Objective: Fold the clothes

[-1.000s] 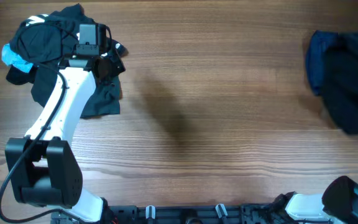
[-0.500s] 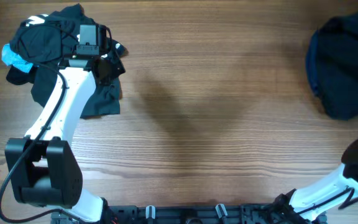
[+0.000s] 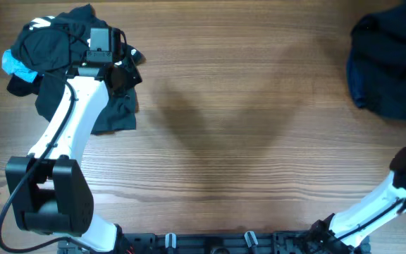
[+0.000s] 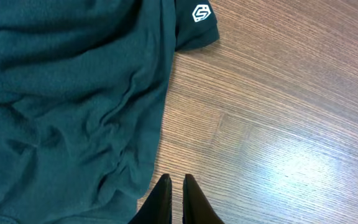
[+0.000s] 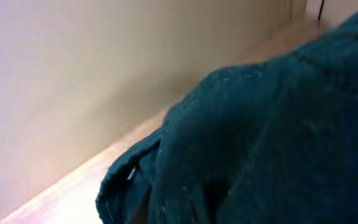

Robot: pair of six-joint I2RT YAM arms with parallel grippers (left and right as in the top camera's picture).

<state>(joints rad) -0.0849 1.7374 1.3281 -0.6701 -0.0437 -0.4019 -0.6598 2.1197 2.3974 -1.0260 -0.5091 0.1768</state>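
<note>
At the far left, the clothes pile (image 3: pixel 48 42), with a light-blue piece (image 3: pixel 14 65) in it, is lying on the table (image 3: pixel 245 155). My left gripper (image 4: pixel 174 190) is pointing down just beside the pile's dark edge, fingers almost together and holding nothing. At the far right, the navy piece (image 3: pixel 390 67) is covering about half of my right wrist view and hiding my right gripper, so I cannot tell its state.

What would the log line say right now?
left gripper: shut, beside dark garment | right gripper: not seen | navy garment: far right side
</note>
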